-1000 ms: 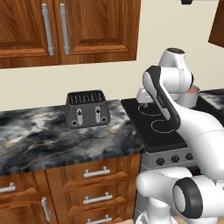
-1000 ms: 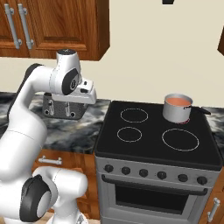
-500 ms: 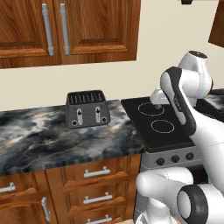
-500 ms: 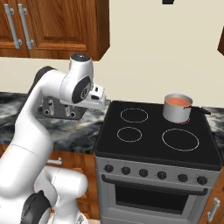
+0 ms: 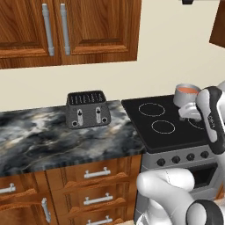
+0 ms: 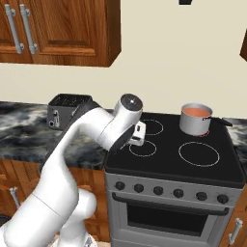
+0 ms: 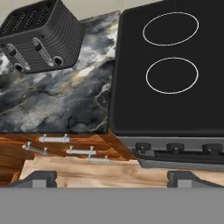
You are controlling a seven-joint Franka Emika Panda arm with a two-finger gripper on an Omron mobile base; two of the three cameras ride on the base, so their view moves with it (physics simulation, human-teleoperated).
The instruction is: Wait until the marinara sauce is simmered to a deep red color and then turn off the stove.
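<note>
The marinara sauce [image 6: 195,112] is a smooth orange-red surface inside a small silver saucepan [image 6: 194,121] on the back right burner of the stove [image 6: 166,161]. The same saucepan [image 5: 186,94] shows at the right of the left base view. My hand [image 6: 137,134] hovers above the front left part of the black cooktop, well left of the pan. My gripper [image 7: 113,179] is open, its dark fingertips [image 7: 37,178] far apart with nothing between them. Below it lie the left ring burners [image 7: 171,75] and a row of black knobs [image 7: 175,147].
A dark slotted toaster [image 5: 87,109] stands on the marble counter [image 5: 52,140] left of the stove. Wooden drawers [image 5: 94,189] sit under the counter and wooden wall cabinets [image 5: 66,30] hang above. My white arm [image 6: 72,159] crosses the counter's front edge.
My arm has swung to the right, from above the counter beside the toaster to over the stove's front left corner. The saucepan and toaster have stayed put, and the jaws have stayed wide.
</note>
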